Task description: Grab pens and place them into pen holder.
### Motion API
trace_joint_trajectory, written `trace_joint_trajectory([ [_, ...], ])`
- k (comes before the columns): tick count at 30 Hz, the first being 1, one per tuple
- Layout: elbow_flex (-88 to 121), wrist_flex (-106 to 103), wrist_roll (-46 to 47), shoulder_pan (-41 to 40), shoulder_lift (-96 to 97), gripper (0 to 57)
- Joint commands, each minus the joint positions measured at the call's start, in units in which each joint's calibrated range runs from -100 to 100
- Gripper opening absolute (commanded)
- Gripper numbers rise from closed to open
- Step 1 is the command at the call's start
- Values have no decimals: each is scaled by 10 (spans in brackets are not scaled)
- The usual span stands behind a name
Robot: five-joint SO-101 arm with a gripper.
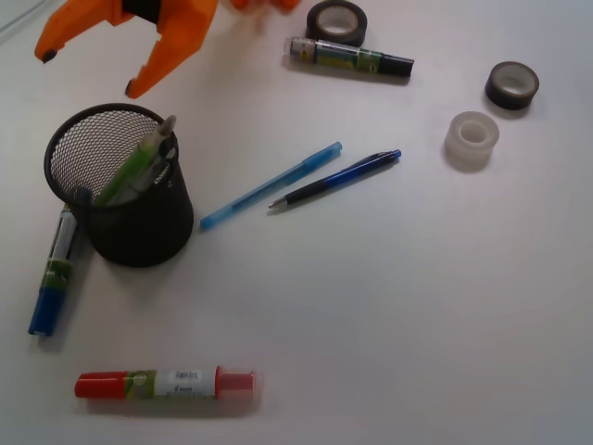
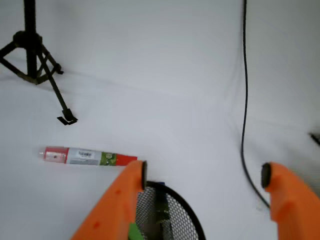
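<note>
1. Front view: your gripper (image 1: 88, 74) hangs wide open with nothing in it, just up and left of the pen holder (image 1: 120, 185). The green pen (image 1: 130, 171) and silver ones stand inside it. The light blue pen (image 1: 271, 185) and dark blue click pen (image 1: 334, 179) lie off to the gripper's lower right, on the table (image 1: 398, 315).
2. Wrist view: the fingers (image 2: 125, 200) are spread apart, holder rim (image 2: 187, 215) right below between them, and the red marker (image 2: 87, 156) is out past the left one.

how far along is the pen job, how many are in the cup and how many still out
Done: the pen holder already holds a green pen plus at least one silvery pen; the exact count is unclear. In hand: nothing, the gripper hovers open and empty above the holder. Left: the light blue pen and the dark blue click pen lie on the table.
</note>
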Motion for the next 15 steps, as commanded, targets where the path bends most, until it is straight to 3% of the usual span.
trace_joint_trajectory([
  [1, -59, 105, 95, -22, -86, 267],
  [8, -116, 367, 262, -104, -173, 267],
  [15, -180, 693, 327, -181, -139, 266],
])
